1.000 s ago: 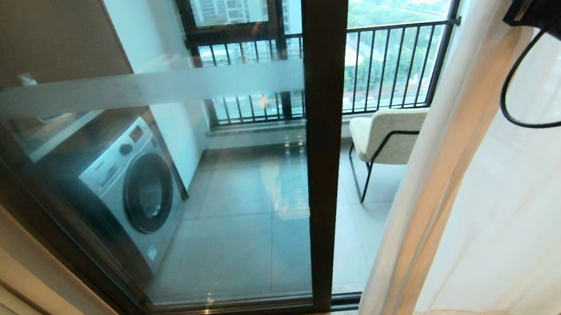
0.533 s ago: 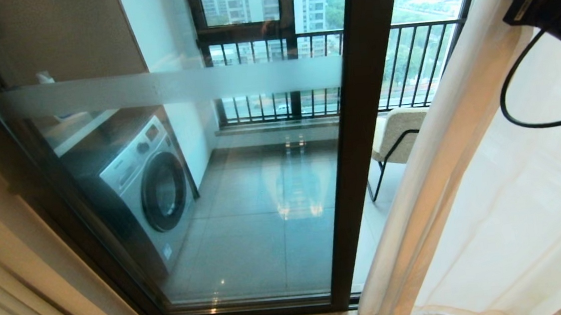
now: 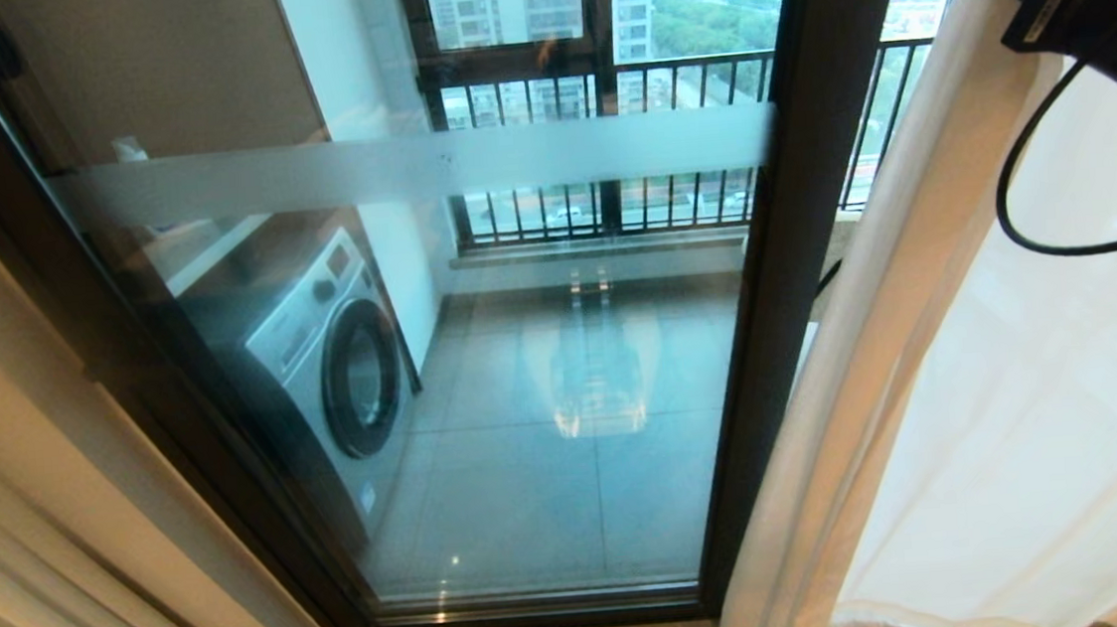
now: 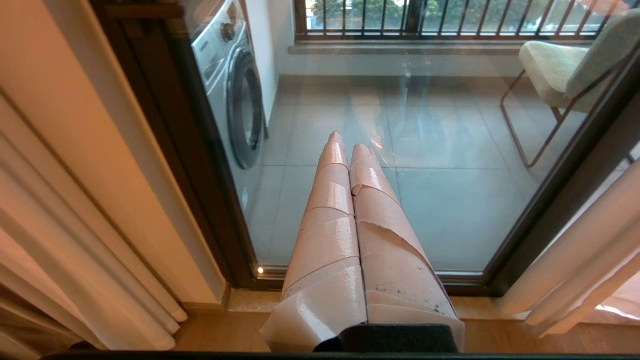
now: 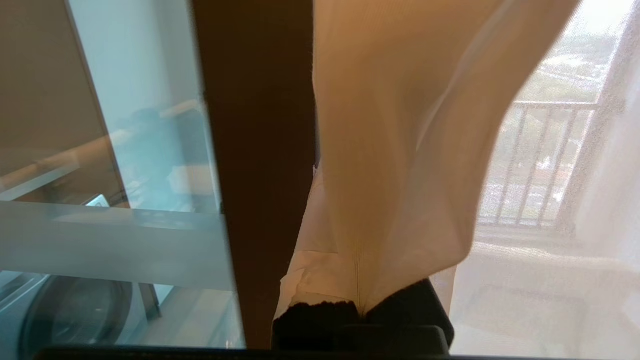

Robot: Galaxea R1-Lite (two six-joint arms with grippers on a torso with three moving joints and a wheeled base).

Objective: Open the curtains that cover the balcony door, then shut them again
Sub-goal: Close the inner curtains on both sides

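- While your right gripper was clamped shut on a pinch of the sheer white pleated curtain panel, that panel hung bunched at the right side of the tall dark-framed glass balcony door, just past the door's right upright.
- You could judge the opening half largely done: most of the glass stood uncovered, with the grey washing machine and the black-barred railing plain through it. The panel was being drawn leftward; closing was not finished.
- Your left gripper, its tape-wrapped fingers pressed together and empty, pointed at the lower glass, apart from it.
- Along the left edge hung opaque beige drapes.
- For room, you had the open strip before the door's sill; the panel's wavy hem reached the floor near the frame's foot, so it might drag.
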